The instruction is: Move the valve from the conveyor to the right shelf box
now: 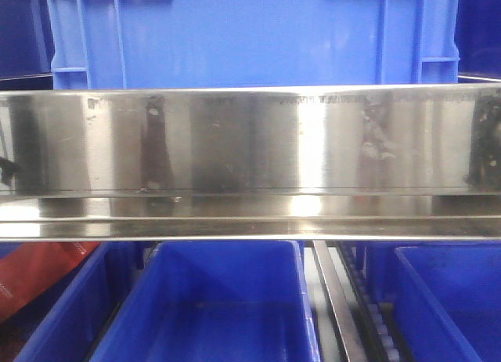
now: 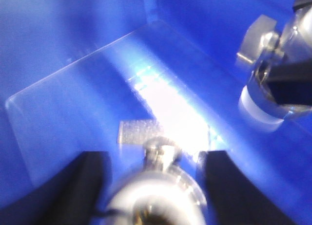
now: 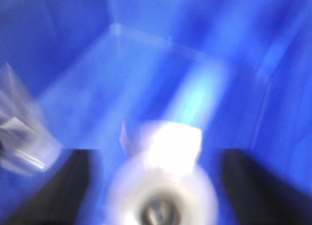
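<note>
Steel sheen marks the valve [image 2: 158,183] we see between the left gripper [image 2: 155,186]'s dark fingers [image 2: 87,186], clamped over a smooth blue box [image 2: 73,88] floor. Our right gripper [image 3: 161,186] pinches a second blurred, pale metal piece [image 3: 168,186] likewise.

Black pincer fingers [image 2: 90,186], both wrists

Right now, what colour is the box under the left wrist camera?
Bright blue box, inside walls and floor alike; the left wrist view shows it best.
</note>
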